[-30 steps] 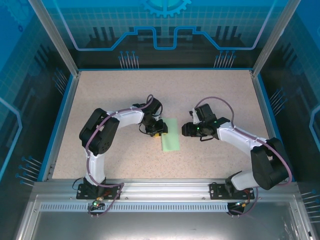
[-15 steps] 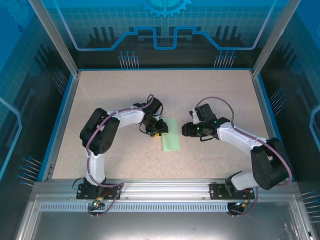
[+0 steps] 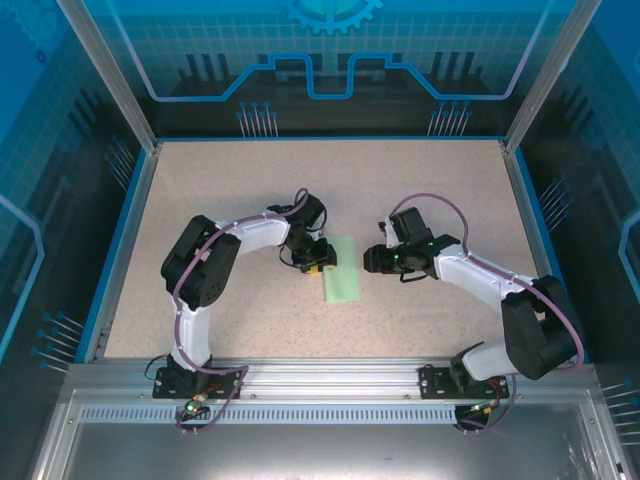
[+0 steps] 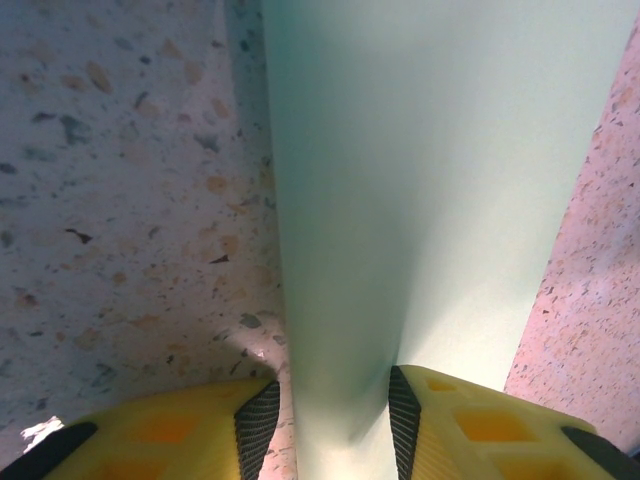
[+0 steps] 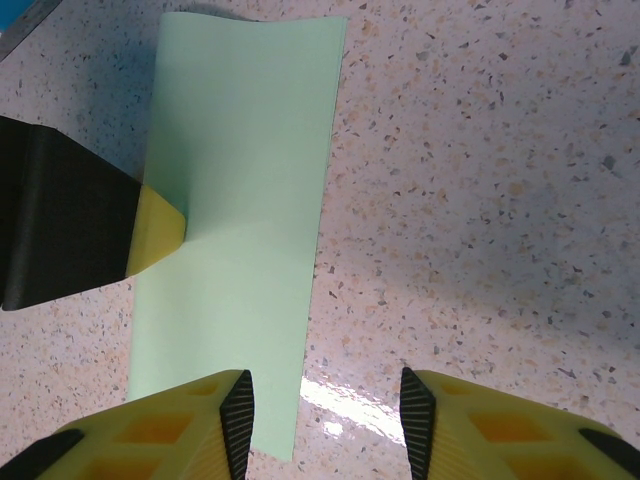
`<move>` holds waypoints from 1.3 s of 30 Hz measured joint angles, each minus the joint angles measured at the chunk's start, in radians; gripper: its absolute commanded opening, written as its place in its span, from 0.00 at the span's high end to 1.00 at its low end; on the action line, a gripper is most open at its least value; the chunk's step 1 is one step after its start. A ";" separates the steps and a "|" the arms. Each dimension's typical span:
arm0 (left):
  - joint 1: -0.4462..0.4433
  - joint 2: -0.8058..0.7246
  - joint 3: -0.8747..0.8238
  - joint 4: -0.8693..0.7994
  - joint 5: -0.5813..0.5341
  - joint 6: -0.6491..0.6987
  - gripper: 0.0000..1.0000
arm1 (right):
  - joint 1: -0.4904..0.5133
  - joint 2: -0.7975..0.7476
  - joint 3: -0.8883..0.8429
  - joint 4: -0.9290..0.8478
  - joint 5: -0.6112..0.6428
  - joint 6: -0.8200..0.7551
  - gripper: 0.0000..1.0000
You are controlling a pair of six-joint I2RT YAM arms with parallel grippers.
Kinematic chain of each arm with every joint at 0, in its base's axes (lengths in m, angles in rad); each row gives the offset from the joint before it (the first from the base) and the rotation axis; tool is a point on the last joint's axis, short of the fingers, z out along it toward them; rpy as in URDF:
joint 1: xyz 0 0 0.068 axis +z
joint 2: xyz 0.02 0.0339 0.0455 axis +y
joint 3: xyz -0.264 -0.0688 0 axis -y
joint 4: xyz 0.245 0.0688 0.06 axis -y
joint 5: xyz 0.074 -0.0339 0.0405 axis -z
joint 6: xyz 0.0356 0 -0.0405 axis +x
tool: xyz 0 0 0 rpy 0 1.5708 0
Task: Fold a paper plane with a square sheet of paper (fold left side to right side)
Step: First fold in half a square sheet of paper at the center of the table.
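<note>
Nothing visible has shifted over the last second. The sheet of paper (image 3: 342, 272), already doubled into a narrow strip, lies flat mid-table (image 3: 230, 180). The left gripper (image 4: 327, 400) straddles its bowed edge with both pads apart. The right gripper (image 5: 325, 400) hangs agape just beside it, holding nothing. Risk: with nothing pinning the strip down, any pull would skew or crumple the crease.

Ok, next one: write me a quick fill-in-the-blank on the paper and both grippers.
1. The sheet of paper is pale ___.
2. The left gripper has ___ between its fingers.
3. The right gripper is ___, holding nothing.
4. From above, the sheet lies ___ the two grippers.
Missing: green; paper; open; between.
</note>
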 measured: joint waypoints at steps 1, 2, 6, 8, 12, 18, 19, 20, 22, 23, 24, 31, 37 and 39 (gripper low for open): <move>0.000 0.000 0.000 0.000 0.000 0.001 0.59 | 0.000 0.000 0.000 0.000 0.000 0.000 0.54; 0.000 0.000 0.000 0.000 0.000 0.001 0.59 | 0.000 0.000 0.000 0.000 0.000 0.000 0.54; 0.000 0.000 0.000 0.000 0.000 0.002 0.59 | 0.000 0.000 0.000 0.000 0.000 0.000 0.54; 0.000 0.000 0.000 -0.001 0.000 0.002 0.60 | 0.000 0.000 0.000 0.000 0.000 0.000 0.54; 0.000 0.000 0.000 -0.003 -0.005 0.002 0.60 | 0.000 0.000 0.000 0.000 0.000 0.000 0.54; -0.001 0.000 0.001 -0.005 -0.008 0.002 0.61 | 0.000 0.000 0.000 0.000 0.000 0.000 0.54; -0.001 0.000 0.001 -0.005 -0.008 0.003 0.61 | 0.000 0.000 0.000 0.000 0.000 0.000 0.54; -0.001 0.000 0.001 -0.005 -0.008 0.003 0.61 | 0.000 0.000 0.000 0.000 0.000 0.000 0.54; -0.001 0.000 0.001 -0.005 -0.008 0.006 0.61 | 0.000 0.000 0.000 0.000 0.000 0.000 0.54; -0.001 0.000 0.002 -0.005 -0.008 0.006 0.61 | 0.000 0.000 0.000 0.000 0.000 0.000 0.54; -0.001 0.000 0.002 -0.005 -0.007 0.006 0.61 | 0.000 0.000 0.000 0.000 0.000 0.000 0.54; -0.001 0.000 0.002 -0.008 -0.009 0.022 0.63 | 0.000 0.000 0.000 0.000 0.000 0.000 0.54; -0.001 0.000 0.002 -0.008 -0.009 0.028 0.61 | 0.000 0.000 0.000 0.000 0.000 0.000 0.54; -0.002 0.000 0.002 -0.008 -0.008 0.028 0.61 | 0.000 0.000 0.000 0.000 0.000 0.000 0.54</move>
